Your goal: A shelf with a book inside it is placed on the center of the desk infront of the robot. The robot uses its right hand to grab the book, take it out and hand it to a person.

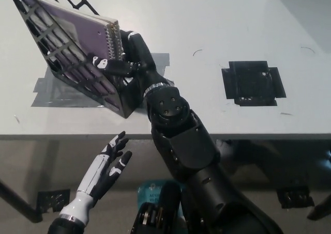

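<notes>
Shelf (62, 53): black lattice rack, tilted, standing on grey tape (46, 89) on the tabletop (217, 22), toward its left part.
Book (77, 35): purple spiral-bound notebook lying inside the shelf, its wire spine at the shelf's open right side.
Right robot hand (121, 58): black, at the shelf's open side, closed around the book's spine edge; one finger lies across the lattice front below the spine, the rest reach behind the spine.
Book against right robot hand: touching, the spine sits in the grasp, the book's body stretches up and left from it into the shelf.
Left robot hand (108, 164): white, below the tabletop edge under the shelf, fingers spread, holding nothing.
Black square (252, 82): flat on the tabletop, well right of the shelf.
</notes>
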Action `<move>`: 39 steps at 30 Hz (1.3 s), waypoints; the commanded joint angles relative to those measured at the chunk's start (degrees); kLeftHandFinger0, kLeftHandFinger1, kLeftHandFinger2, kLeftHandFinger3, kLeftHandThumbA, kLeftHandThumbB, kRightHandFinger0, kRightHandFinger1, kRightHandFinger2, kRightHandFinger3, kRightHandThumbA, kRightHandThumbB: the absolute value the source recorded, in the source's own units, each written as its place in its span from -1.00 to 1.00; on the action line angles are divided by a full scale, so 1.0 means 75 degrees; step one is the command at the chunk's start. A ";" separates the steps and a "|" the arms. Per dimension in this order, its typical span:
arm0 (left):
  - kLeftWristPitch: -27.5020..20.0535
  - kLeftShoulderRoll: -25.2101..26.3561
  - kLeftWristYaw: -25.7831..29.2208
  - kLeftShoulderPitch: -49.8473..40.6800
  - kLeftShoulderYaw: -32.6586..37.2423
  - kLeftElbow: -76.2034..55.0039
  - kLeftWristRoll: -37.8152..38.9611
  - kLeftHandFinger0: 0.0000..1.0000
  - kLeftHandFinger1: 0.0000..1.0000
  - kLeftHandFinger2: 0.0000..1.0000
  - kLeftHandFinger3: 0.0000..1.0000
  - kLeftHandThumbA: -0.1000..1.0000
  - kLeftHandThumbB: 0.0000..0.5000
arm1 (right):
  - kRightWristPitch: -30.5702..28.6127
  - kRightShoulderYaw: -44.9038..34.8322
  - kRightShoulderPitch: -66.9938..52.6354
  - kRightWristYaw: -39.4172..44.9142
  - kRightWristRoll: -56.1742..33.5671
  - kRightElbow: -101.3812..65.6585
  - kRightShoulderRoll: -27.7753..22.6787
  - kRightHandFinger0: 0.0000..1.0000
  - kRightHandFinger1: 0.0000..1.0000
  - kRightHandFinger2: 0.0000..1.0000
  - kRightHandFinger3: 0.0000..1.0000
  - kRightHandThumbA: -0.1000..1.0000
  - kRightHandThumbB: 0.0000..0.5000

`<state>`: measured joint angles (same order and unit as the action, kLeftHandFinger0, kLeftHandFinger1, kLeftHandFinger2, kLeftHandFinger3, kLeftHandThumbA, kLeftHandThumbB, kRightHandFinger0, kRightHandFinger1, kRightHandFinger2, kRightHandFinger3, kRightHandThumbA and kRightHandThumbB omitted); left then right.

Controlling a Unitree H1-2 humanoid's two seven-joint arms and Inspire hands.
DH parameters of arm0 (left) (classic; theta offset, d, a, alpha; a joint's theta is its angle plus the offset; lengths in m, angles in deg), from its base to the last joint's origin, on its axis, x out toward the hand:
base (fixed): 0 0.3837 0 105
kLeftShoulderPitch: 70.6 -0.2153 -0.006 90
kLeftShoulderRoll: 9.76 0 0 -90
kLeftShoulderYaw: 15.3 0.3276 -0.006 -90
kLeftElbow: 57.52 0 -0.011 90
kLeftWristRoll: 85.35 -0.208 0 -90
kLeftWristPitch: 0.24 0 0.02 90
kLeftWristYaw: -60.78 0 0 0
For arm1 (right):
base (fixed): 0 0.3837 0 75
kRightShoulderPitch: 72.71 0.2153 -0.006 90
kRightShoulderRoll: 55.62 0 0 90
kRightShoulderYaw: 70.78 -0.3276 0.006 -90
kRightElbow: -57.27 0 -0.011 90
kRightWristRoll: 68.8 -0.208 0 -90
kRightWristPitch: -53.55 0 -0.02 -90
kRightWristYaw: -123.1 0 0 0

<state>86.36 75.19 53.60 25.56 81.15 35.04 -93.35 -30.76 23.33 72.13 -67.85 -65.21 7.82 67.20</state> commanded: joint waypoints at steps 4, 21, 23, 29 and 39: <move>0.0073 0.0096 -0.0152 0.0140 0.0007 -0.0176 0.0029 1.00 1.00 1.00 1.00 0.81 0.11 | -0.0604 -0.0195 0.0408 -0.0264 -0.0136 -0.0485 0.0283 -1.00 -1.00 -0.68 -0.71 0.65 -1.00; -0.0016 0.0125 -0.0154 0.0177 0.0050 -0.0095 -0.0103 1.00 1.00 1.00 1.00 0.80 -0.04 | -0.0838 -0.0695 0.0525 -0.0641 -0.2235 -0.2837 0.0528 -1.00 -1.00 -0.88 -0.60 0.37 -1.00; -0.0051 0.0115 -0.0142 0.0163 0.0049 -0.0090 -0.0097 1.00 1.00 1.00 1.00 0.80 -0.03 | -0.0704 -0.0778 0.0585 -0.0742 -0.2352 -0.3193 0.0528 -1.00 -1.00 -1.00 -0.75 0.40 -1.00; -0.0106 0.0070 -0.0105 0.0142 0.0052 -0.0054 -0.0092 1.00 1.00 1.00 1.00 0.79 0.02 | -0.0540 -0.1202 0.0856 -0.1079 -0.2480 -0.3845 0.0528 -1.00 -1.00 -1.00 -1.00 0.36 -1.00; -0.0200 0.0056 -0.0105 0.0010 0.0035 -0.0069 -0.0009 1.00 1.00 1.00 1.00 0.76 -0.02 | -0.0323 -0.2402 0.1132 -0.1349 -0.3718 -0.4242 0.0504 -1.00 -1.00 -1.00 -1.00 0.36 -1.00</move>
<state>86.97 75.29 52.96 25.62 81.35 35.21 -93.51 -31.86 10.08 74.89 -76.31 -83.85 -19.19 69.04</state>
